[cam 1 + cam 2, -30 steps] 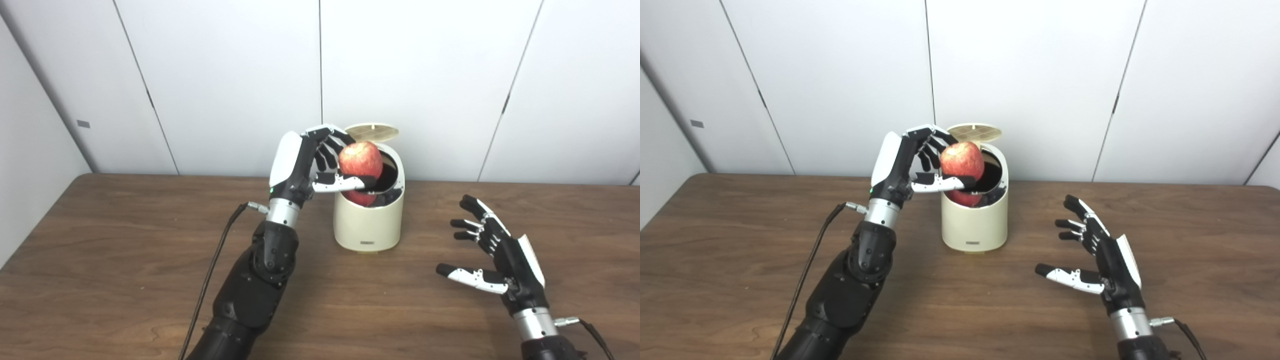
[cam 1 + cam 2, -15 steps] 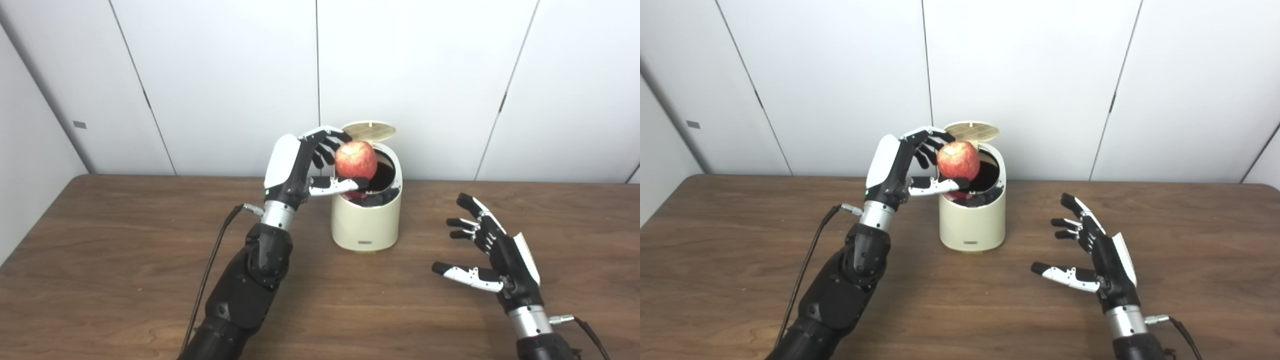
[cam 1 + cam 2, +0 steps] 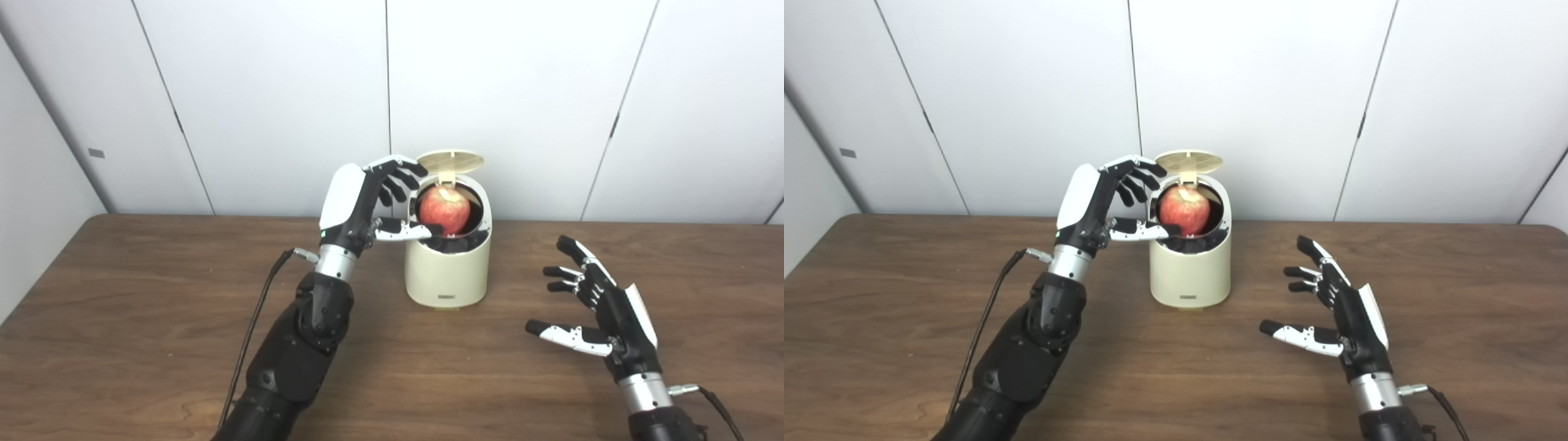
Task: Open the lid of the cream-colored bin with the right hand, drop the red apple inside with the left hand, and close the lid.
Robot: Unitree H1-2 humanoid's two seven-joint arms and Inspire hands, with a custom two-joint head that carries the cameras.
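Two of three steps look done, as far as the pics show: lid is up and the apple is in the bin; closing the lid is what's left.

Left robot hand (image 3: 367, 199) is up beside the bin's left rim, fingers apart & curled, thumb stretched across the rim's near-left edge, holding nothing. Can't tell if the thumb tip touches the apple or just sits in front of it. Red apple (image 3: 444, 209) sits inside the mouth of the cream-colored bin (image 3: 450, 272), stem end up, top showing above the dark inner rim, so it looks released, tho it rides high in the opening. Whether it rests on sth inside or is wedged, can't tell. Lid (image 3: 450, 160) stands open at the back on its hinge, roughly upright, above the rear rim.

Right robot hand (image 3: 1335, 318) hovers low over the desk (image 3: 122, 318), well to the right of the bin & nearer the robot, fingers spread, thumb out to the left, empty. My guess: left hand needs to back off first, then the lid can come down; the high-sitting apple may block it.

Count: 2 robot hands, 1 apple, 1 bin w/ 1 lid, 1 desk. Also 1 cable (image 3: 257, 331) running along the left forearm.
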